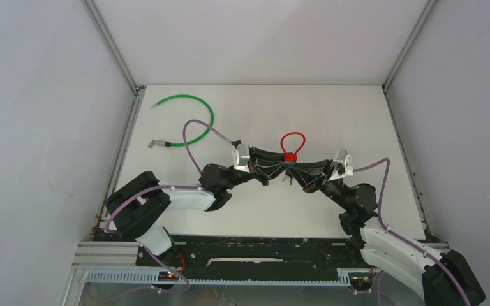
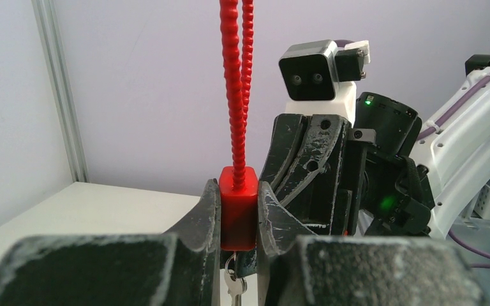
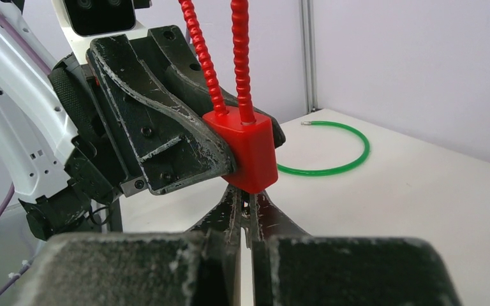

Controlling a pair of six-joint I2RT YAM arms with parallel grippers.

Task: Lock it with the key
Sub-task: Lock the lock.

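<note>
White table (image 1: 332, 115), matte top. Lying flat on it at far left: green cable (image 1: 191, 96), curled in an open loop, metal-tipped ends apart.

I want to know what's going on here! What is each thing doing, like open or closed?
Red lock: looped shut, held upright.
Key: hanging under it.
Left gripper: shut on Red lock.
Right gripper: shut just below Red lock.
Green cable: lying open, ends apart.

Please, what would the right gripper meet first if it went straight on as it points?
Probably the red lock body, held by the left gripper, just beyond the tips of the right gripper; depth is unclear.
</note>
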